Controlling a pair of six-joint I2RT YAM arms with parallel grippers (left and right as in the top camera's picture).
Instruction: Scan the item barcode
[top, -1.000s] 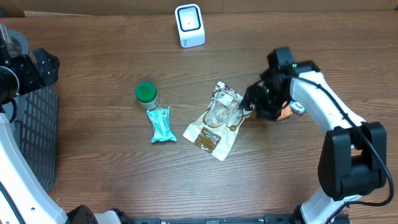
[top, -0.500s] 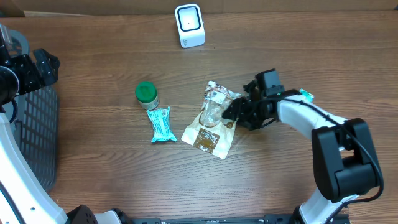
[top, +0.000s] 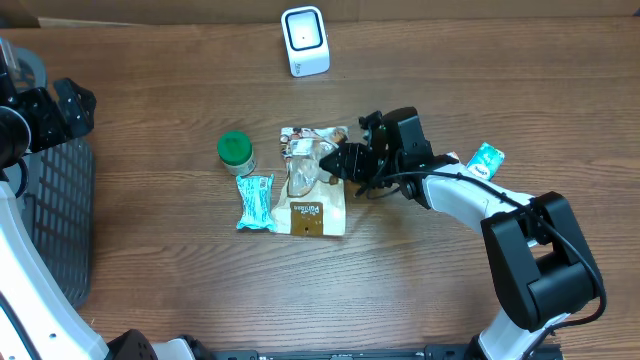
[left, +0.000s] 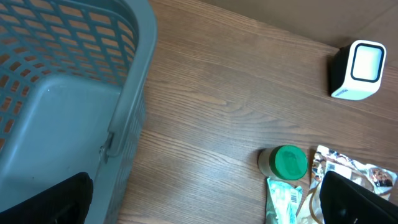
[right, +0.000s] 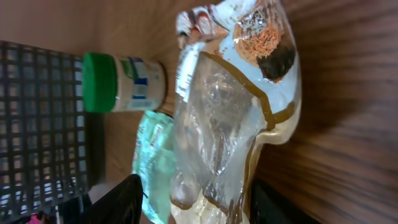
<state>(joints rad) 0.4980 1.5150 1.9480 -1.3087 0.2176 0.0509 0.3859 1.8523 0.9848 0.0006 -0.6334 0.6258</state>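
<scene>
Pouch (top: 312, 185): looks light, floppy, slick film; best pinched at a flat edge.
Right gripper (top: 343, 160): jaws astride pouch's edge; grip unclear.
Left gripper (left: 205, 190): spread wide, empty.

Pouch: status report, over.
Left fingers open, by basket. Right fingers astride pouch, grip unconfirmed. Pouch on table, short of scanner. Bottle, teal bar alongside it.

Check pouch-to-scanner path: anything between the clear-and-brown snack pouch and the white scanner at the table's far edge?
Nothing visible. Only bare wooden table lies between the clear-and-brown snack pouch and the white box-shaped scanner. The green-capped bottle and teal wrapped bar sit beside the pouch, off that line.
</scene>
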